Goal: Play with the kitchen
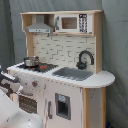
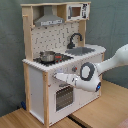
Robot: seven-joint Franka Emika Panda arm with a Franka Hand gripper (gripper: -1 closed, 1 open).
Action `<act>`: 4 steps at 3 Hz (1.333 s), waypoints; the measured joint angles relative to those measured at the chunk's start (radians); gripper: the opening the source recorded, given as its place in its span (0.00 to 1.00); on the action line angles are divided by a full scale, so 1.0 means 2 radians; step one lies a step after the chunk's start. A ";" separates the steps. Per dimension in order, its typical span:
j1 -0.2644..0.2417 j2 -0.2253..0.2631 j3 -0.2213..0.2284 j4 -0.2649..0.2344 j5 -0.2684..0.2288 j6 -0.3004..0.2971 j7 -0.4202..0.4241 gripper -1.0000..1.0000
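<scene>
Now, pincer at the kitchen front, beside oven knobs

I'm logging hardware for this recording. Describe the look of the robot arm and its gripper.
The white, smooth, rounded robot arm thickens into a bulbous wrist with a round dark grey disc and a small blue spot beneath. The white gripper tapers to a point. No cables or markings are visible.

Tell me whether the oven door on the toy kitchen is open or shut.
Shut. In the second exterior view the oven door lies flush with the kitchen front, below the gripper.
</scene>
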 joint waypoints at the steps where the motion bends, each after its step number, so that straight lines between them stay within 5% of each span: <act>1: 0.000 -0.001 0.002 0.000 0.012 -0.005 -0.049 0.00; 4: 0.000 -0.007 0.010 -0.002 0.029 -0.036 -0.211 0.00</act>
